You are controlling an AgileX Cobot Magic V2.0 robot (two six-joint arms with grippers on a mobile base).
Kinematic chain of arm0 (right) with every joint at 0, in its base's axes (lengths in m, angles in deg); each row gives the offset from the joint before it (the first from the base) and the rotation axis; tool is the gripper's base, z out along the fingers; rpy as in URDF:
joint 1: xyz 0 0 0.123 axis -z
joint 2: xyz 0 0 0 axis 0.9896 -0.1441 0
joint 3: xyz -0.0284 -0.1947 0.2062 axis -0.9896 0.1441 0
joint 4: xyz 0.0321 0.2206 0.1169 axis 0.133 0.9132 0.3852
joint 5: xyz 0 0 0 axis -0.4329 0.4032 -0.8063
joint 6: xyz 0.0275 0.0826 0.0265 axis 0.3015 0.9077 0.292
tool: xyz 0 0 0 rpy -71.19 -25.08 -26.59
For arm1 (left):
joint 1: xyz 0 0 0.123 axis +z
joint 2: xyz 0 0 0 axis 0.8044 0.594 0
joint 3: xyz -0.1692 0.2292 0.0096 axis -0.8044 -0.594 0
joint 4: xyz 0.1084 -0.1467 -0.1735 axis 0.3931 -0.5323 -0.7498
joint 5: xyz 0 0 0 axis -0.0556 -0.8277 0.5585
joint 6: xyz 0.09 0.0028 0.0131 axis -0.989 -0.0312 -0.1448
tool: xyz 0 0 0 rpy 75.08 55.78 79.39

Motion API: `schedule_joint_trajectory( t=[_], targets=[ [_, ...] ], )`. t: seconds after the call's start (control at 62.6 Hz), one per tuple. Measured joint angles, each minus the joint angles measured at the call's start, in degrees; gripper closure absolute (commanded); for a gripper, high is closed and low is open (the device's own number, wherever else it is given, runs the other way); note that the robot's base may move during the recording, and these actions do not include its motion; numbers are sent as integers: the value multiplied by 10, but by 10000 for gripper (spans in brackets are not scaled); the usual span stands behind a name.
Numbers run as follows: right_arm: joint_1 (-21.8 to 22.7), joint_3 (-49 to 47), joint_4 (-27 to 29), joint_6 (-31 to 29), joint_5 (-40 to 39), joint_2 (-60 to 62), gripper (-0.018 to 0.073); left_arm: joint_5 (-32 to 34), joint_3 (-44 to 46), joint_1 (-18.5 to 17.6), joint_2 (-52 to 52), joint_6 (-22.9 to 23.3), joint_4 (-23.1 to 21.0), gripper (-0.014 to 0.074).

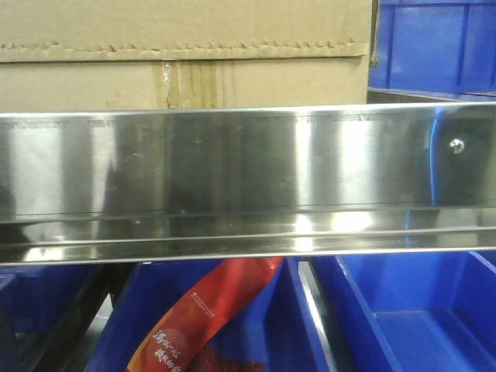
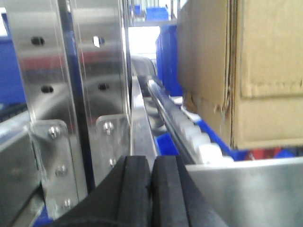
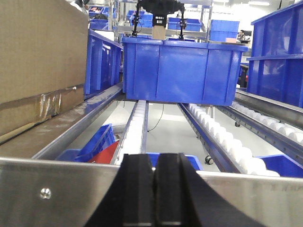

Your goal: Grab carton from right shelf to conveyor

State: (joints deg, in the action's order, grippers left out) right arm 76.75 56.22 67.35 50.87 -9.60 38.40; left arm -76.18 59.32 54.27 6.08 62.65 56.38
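The carton [image 1: 186,46] rests on the right shelf [image 1: 232,170] in front of a blue bin [image 1: 438,46]. The left claw [image 2: 151,189] and right claw [image 3: 155,189] are both closed, fingers pressed together.

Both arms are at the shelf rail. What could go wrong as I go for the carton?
1. The shelf rail hides the lower front of the carton; dragged out low, the carton would likely catch on it.
2. The left gripper and right gripper are both shut, and the carton is wide, so a two-arm squeeze may slip.
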Motion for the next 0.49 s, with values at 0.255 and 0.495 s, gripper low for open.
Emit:
schedule_joint_trajectory(
  t=[0.255,0.495],
  targets=[
    [0,-1,19,0,-7,0,623,59,-1,0,0,0,-28,582],
    [0,-154,43,0,116,0,537,23,77,0,-1,0,-53,538]
  ],
)
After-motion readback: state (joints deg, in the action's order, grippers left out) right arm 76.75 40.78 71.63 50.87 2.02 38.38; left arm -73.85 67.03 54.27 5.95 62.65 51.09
